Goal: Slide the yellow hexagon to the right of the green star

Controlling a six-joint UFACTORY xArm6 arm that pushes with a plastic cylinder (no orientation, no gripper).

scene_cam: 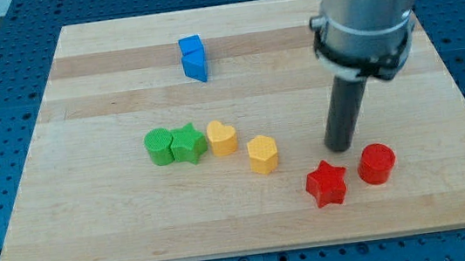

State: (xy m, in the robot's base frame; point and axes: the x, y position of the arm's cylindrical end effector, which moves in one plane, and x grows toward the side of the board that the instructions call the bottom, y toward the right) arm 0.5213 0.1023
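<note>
The yellow hexagon (262, 154) lies near the board's middle, low and right of the yellow heart (221, 138). The green star (187, 143) sits left of the heart, touching it, with the green round block (160, 147) against its left side. My tip (340, 147) rests on the board to the right of the yellow hexagon, a gap apart from it, just above the red star (326, 183) and left of the red cylinder (377, 163).
A blue block (193, 58) stands near the view's top, left of centre. The wooden board (93, 217) lies on a blue perforated table. The arm's grey body hangs over the board's upper right.
</note>
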